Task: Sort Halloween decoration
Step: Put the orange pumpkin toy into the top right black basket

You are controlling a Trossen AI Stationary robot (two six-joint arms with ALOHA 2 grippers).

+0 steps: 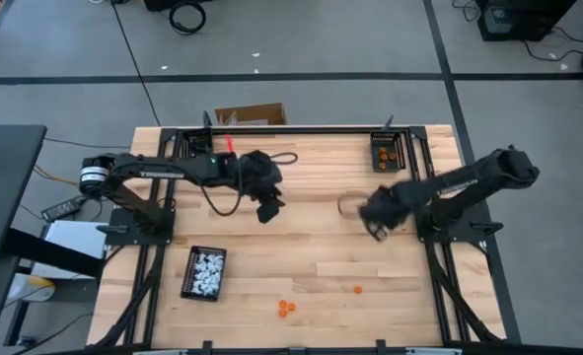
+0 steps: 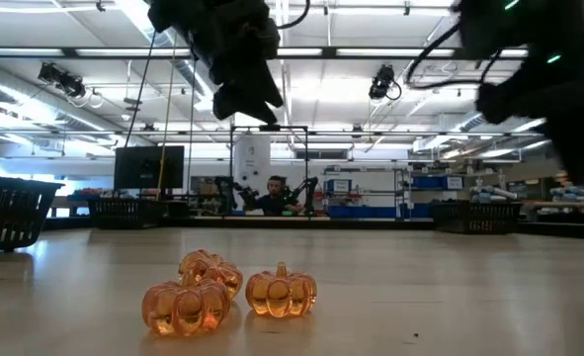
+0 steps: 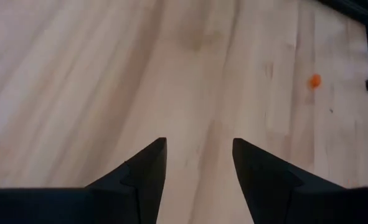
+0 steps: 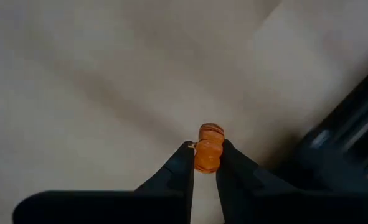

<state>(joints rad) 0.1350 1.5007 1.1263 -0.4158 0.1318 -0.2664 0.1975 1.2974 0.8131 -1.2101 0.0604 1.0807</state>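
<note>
1. From above, our right hand [image 1: 376,229] hangs over the desk [image 1: 301,261] below the orange tray [image 1: 385,152]; loose pumpkins [image 1: 286,308] lie nearer the white tray [image 1: 203,273].
2. At desk level, a lit workshop stands behind.
3. Our left hand [image 3: 199,155] is spread over bare wood.
4. Our right hand pinches an orange pumpkin [image 4: 209,148]; we judge it must next be carried to the orange tray.

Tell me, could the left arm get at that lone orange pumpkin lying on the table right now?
Probably yes. The left gripper hangs open and empty above bare table, and the lone orange pumpkin lies in the open with nothing around it.
</note>
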